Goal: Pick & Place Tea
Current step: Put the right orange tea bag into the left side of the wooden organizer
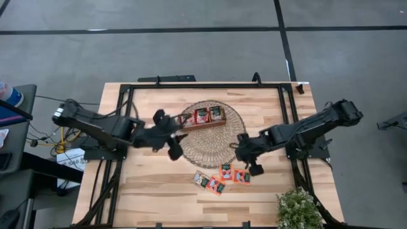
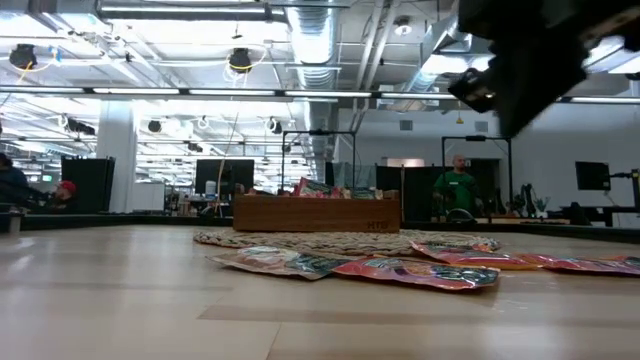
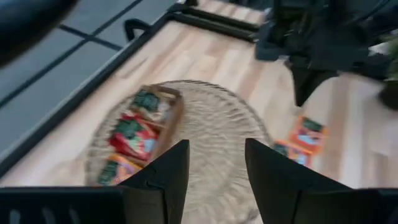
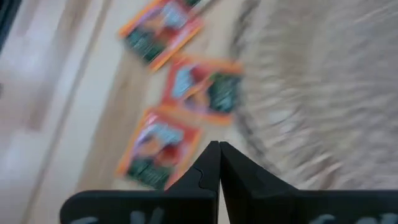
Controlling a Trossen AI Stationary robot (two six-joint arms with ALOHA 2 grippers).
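Several red-orange tea sachets (image 1: 220,176) lie flat on the wooden table just near of the round woven mat (image 1: 210,140); they also show in the low view as sachets (image 2: 415,270) and in the right wrist view as sachets (image 4: 186,87). More sachets (image 1: 209,115) stand in the brown wooden tray (image 1: 203,121), which rests on the mat's far part; the same tray (image 3: 163,106) appears in the left wrist view. My left gripper (image 1: 178,137) (image 3: 216,168) is open above the mat's left edge. My right gripper (image 1: 241,151) (image 4: 219,163) is shut, empty and raised over the mat's right rim, beside the loose sachets.
A black metal frame (image 1: 127,95) runs around the tabletop. A small green plant (image 1: 297,208) stands at the table's near right corner. Bare wood lies at the near left of the table (image 1: 152,191). People and monitors show in the room behind (image 2: 455,190).
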